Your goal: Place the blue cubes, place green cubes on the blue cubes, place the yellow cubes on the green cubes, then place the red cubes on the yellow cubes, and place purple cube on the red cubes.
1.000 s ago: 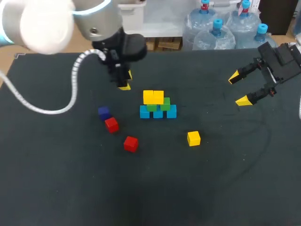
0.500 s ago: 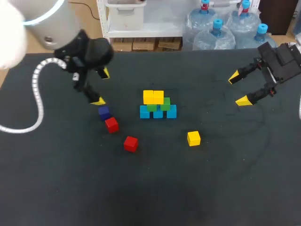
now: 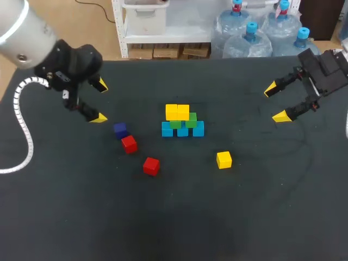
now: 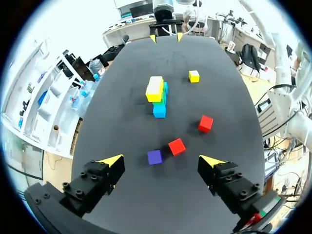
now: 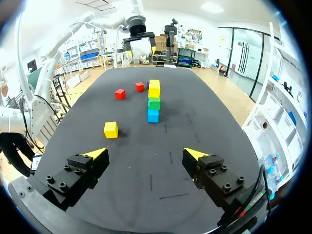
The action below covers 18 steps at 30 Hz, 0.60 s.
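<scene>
The loose yellow cube (image 3: 223, 160) sits on the desk (image 3: 244, 217) apart from the stack (image 3: 182, 120), to the stack's right and a little toward the robot. The stack has blue cubes (image 3: 182, 130) in a row at the bottom, green cubes (image 3: 191, 119) on them and a yellow pair (image 3: 177, 112) on top. By my reading the yellow layer wants this third cube before any red goes up, so it is the next to fetch. A cube has no long axis, so any square grip across two faces should serve.

To the stack's left lie the purple cube (image 3: 120, 130), a red cube (image 3: 129, 144) just beside it, and a second red cube (image 3: 151, 166) further toward the robot, all free.

The right hand (image 3: 275, 102) hangs well right of the stack, fingers wide apart, holding nothing. In its wrist view the loose cube lies ahead and off to one finger's side, nearer than the stack. The left hand (image 3: 99, 101), equally wide and empty, is well left of the stack, beyond the purple cube, with the stack between it and the loose cube. The right arm is the nearer, and its path looks unobstructed.
</scene>
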Available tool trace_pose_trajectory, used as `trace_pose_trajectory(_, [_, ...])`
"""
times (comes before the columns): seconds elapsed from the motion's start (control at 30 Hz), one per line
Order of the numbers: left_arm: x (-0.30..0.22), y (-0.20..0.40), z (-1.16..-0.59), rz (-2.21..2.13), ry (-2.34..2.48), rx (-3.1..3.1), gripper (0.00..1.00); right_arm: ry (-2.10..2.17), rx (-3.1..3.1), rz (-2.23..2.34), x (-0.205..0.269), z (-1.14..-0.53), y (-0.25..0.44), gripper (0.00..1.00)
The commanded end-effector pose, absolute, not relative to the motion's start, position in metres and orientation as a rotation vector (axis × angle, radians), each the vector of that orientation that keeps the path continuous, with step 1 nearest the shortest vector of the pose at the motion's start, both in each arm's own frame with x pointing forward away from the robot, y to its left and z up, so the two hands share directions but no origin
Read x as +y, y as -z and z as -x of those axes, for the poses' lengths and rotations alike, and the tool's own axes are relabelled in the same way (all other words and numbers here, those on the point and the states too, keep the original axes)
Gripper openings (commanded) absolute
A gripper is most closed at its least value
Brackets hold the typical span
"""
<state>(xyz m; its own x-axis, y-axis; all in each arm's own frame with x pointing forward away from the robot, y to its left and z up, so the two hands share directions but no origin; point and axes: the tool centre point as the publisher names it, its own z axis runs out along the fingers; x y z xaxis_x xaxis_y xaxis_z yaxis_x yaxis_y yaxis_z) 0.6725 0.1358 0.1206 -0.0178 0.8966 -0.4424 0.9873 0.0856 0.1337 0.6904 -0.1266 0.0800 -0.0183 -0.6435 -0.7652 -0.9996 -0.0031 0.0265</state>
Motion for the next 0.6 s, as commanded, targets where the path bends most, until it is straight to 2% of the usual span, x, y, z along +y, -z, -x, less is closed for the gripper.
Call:
trace_pose_trajectory(0.03, [0.1371, -0.1183, -0.6743, -1.855, 0.308, 1.945, 1.0, -0.821, 1.716, 1.702, -0.1262, -0.691, -0.0793, 1.0])
trace_pose_trajectory(0.6, [0.1371, -0.1183, -0.6743, -1.855, 0.308, 1.945, 1.0, -0.821, 1.716, 1.702, -0.1262, -0.691, -0.0793, 1.0])
